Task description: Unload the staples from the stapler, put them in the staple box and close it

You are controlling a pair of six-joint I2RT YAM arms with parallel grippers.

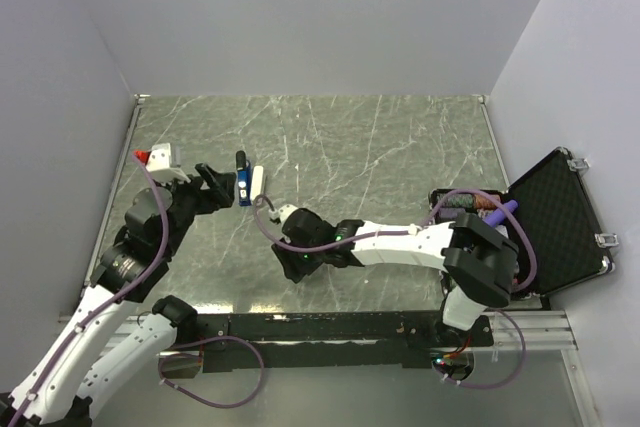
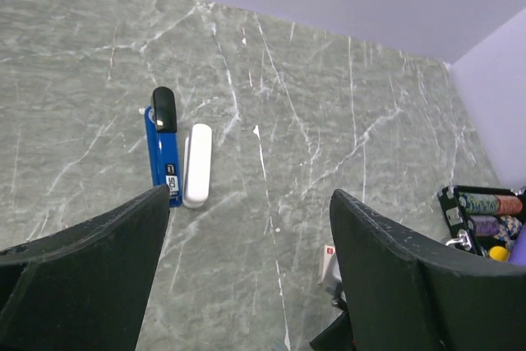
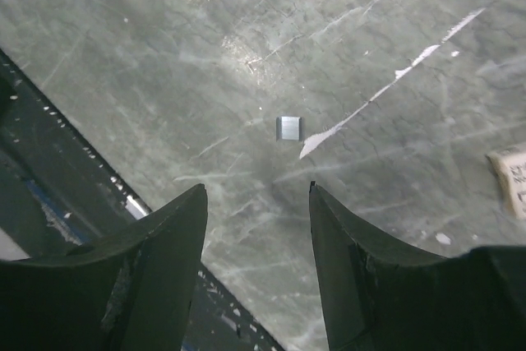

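Your grey-green veined marble table (image 1: 400,147) sits between lilac walls. The left gripper (image 2: 251,203) gapes wide and empty just short of the blue-and-black oblong stapler (image 2: 164,150), which lies flat with its whitish bar (image 2: 197,164) alongside. The right gripper (image 3: 256,203), parted and empty, hovers over a small silver staple block (image 3: 288,127). Unloading looks largely done, though you can't see whether any staples remain inside.

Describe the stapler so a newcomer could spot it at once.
On the grey marble table, look left of centre, just ahead of the left end effector. The stapler lies there: a slim oblong, blue with a black end, a white bar alongside. Nothing else on the marble is blue.
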